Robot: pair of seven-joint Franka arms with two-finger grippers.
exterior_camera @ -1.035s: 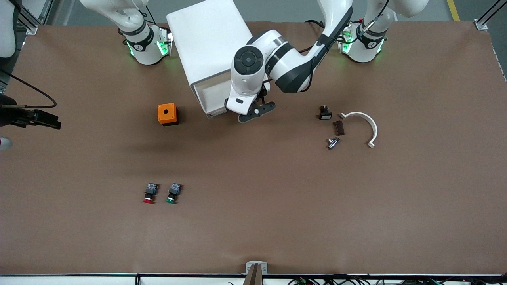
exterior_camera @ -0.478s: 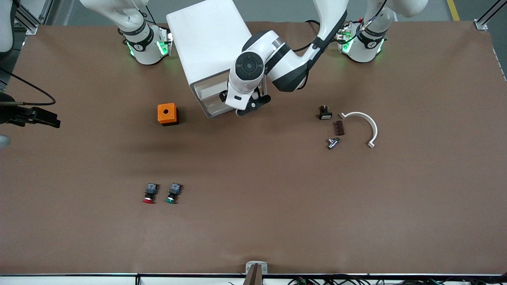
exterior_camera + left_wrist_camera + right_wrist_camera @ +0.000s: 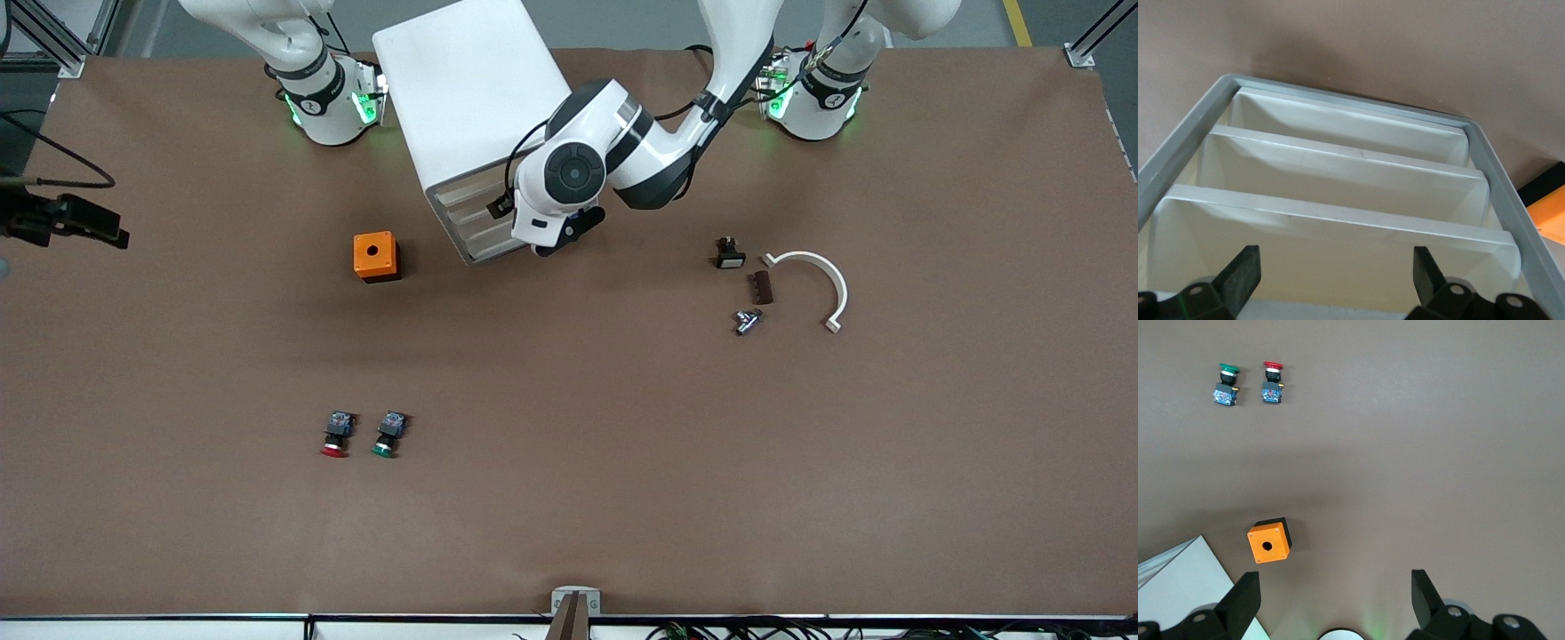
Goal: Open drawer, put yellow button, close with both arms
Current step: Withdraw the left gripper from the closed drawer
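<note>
Nearest the front camera lie the red button (image 3: 334,450) and the green button (image 3: 384,447), side by side and just apart on the brown worktop (image 3: 622,462). The yellow button shows in no view. My guess is that it already lies in the drawer (image 3: 469,189), hidden.

Farther off, toward the left arm's end, sit a few small parts (image 3: 748,320) and a white curved bracket (image 3: 822,276). An orange box (image 3: 374,256) stands beside the cabinet (image 3: 471,89).

The drawer is the top one of the cabinet's stack and looks pushed in, about level with those under it. The left gripper (image 3: 1336,267) is right at the cabinet front, its fingers (image 3: 1243,270) spread wide and holding nothing. The right gripper (image 3: 1336,587) waits high over the right arm's end, fingers equally wide and empty.

The drawer should be light, stiff and easy to slide. The lip of its front is the place to hook or pinch, and a flat push near the middle should seat it without skewing. The button is tiny, hard and light. Its round cap may slip or roll, so the squarer rear block seems the safer hold.

The worktop is matte, flat and even. There is open space between cabinet and buttons, and only the orange box stands close by.
</note>
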